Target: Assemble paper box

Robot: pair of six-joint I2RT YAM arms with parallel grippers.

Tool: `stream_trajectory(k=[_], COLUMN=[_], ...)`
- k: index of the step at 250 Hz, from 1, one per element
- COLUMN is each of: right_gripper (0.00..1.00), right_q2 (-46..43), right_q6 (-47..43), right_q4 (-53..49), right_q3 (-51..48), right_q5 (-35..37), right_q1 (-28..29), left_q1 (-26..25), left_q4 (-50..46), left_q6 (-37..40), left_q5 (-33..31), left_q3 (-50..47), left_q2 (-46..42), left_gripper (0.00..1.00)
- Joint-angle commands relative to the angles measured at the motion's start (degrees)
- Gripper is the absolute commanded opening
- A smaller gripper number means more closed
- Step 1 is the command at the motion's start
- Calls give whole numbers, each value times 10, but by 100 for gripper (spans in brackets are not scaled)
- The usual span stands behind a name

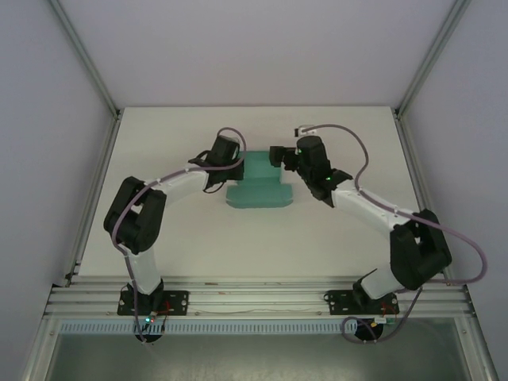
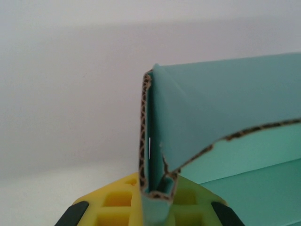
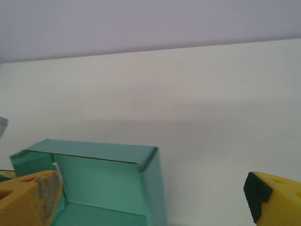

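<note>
We judge the paper box (image 1: 258, 186) to be mid-assembly. It sits near the middle of the desk (image 1: 198, 230), between the two arms, with some walls already raised and a wider part spread toward the near side.

The left fingers (image 2: 77, 213) are closed on a doubled-over side wall (its brown corrugated edge shows plainly). As far as we can tell, they pinch it rather than straddle it. The right fingers (image 3: 33, 195) are spread wide and hold nothing. One is just beside the box's wall, the other well out over bare desk.

The next move, we think, calls for seating that folded wall down into the floor of the box until it locks, while the other arm steadies the far side. Thin card may spring back if let go early.

The left wrist view gives us the fold's two layers and its ragged inner edge, which the top view cannot resolve. The right wrist view shows the hollow interior and two upright walls meeting at a corner. The top view adds the whole outline and how both arms flank it.
</note>
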Motion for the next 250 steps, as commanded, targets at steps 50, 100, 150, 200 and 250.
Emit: stream_trajectory(k=[50, 100, 150, 200, 250], right_gripper=[100, 100, 100, 100, 100], right_q2=[-95, -143, -154, -152, -149], right_q6=[68, 84, 82, 81, 84], right_q4=[-218, -253, -266, -261, -257], right_q3=[-51, -94, -100, -101, -107], right_q5=[39, 50, 56, 55, 62], right_q1=[-60, -76, -89, -95, -97], left_q1=[-49, -91, -125, -149, -172], left_q4=[-327, -402, -390, -354, -329], left_q6=[458, 506, 508, 480, 489], left_q5=[103, 9, -93, -229, -282], left_q3=[160, 190, 213, 268, 285], left_q2=[29, 63, 121, 224, 296], left_gripper=[0, 0, 0, 0, 0])
